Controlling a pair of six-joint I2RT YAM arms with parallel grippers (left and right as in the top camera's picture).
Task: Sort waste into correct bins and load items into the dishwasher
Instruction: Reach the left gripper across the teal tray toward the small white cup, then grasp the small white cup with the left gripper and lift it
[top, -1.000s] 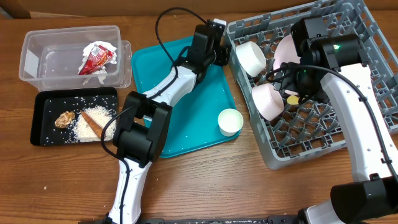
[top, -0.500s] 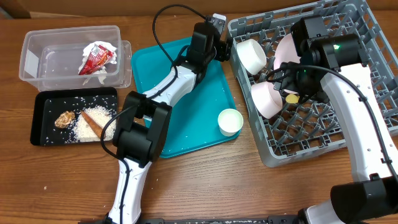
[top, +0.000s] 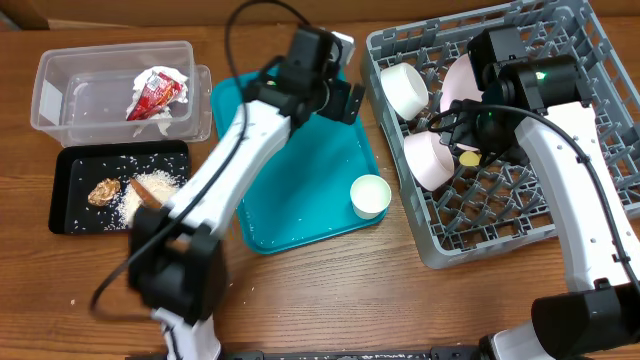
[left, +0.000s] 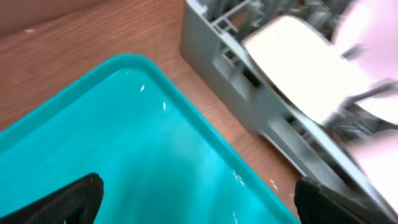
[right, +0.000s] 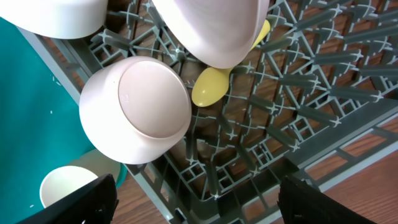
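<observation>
- Right gripper (right: 199, 205) released, black fingers spread wide, hovering above the grey dish rack (top: 560, 190), gripping nothing.
- Just past it, small yellow spoon (right: 211, 84): smooth plastic, lying flat on the rack's grid, handle partly hidden under a white dish.
- Beside the spoon, white bowl (right: 137, 109): round, glossy, tipped on its side among the pegs, base facing the wrist camera.
- Second bowl (top: 402, 90) at the rack's far-left corner, also on its side; white plate (top: 458, 80) standing on edge just behind, partly hidden by the arm.
- Rack: square, moulded grey plastic, open lattice with upright pegs, at the table's right.
- Left gripper (left: 199, 208) released as well, fingers far apart, above the far right corner of the teal tray (left: 124, 143), close to the rack's wall; wrist view blurred.
- Small white cup (top: 370, 195) upright on the teal tray's near right corner, mouth up.
- Teal tray: smooth, shiny, raised rim, a few white specks.
- Clear tub (top: 70, 100) at the far left, holding crumpled white paper (top: 160, 122) with a red wrapper (top: 152, 93).
- Flat black tray (top: 70, 195) touching the tub's near side, holding a brown lump (top: 103, 190), a brown sausage (top: 148, 192) and loose white rice (top: 128, 208).
- Wooden table (top: 330, 290), brown grain, matte.
</observation>
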